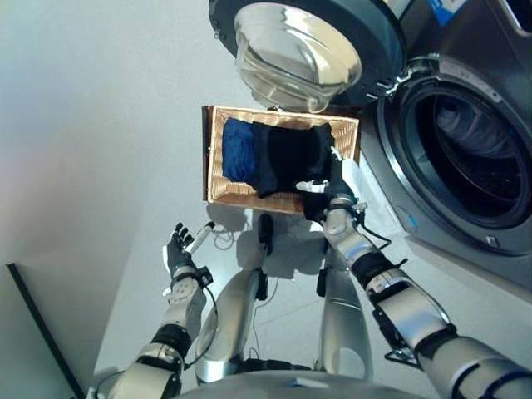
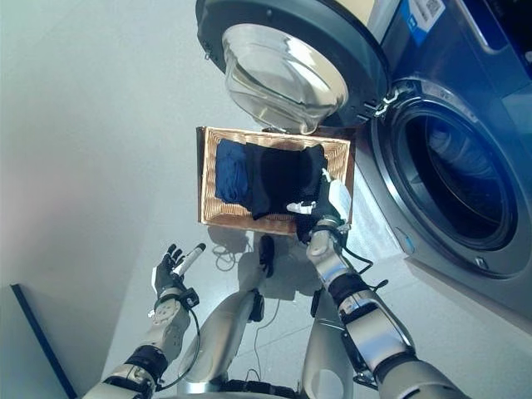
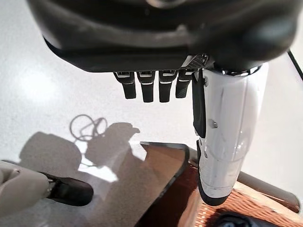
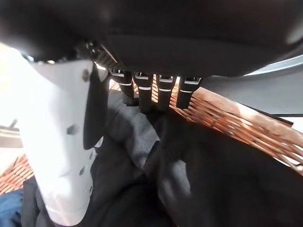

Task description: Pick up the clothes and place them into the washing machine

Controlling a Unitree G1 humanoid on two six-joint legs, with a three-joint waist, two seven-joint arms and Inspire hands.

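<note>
A wicker basket on the floor holds a blue garment on its left and a black garment spread over the middle and right. My right hand is at the basket's near right corner, over the edge of the black garment. In the right wrist view its fingers are straight and point down at the cloth, with the white-covered thumb held apart: open, holding nothing. My left hand hovers open over bare floor, near and left of the basket.
The washing machine stands to the right with its drum opening exposed. Its round door hangs swung out above the basket's far edge. Pale floor stretches to the left; a dark strip lies at the lower left.
</note>
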